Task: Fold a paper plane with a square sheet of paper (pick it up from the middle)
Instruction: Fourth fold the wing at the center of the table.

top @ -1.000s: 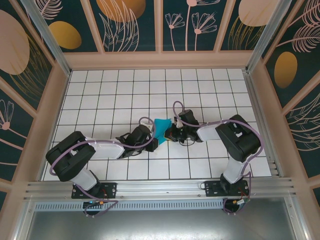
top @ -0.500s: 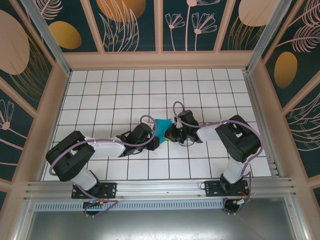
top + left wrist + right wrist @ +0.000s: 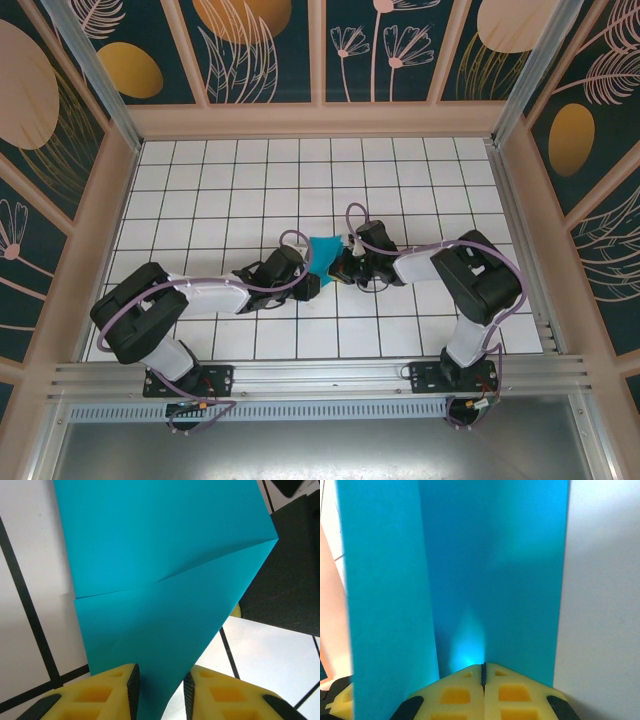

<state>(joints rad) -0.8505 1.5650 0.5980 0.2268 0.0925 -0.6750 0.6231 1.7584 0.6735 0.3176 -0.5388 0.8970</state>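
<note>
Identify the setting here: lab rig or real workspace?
Likely an enclosed robot test cell: a white gridded table, patterned wall panels around it, left arm and right arm bolted to an aluminium rail.

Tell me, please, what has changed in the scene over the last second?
Little. The left gripper has moved slightly up and toward the right gripper, and its fingers stand apart with the edge of the teal paper between them. The right gripper stays shut on the teal paper, which has hardly shifted.
</note>
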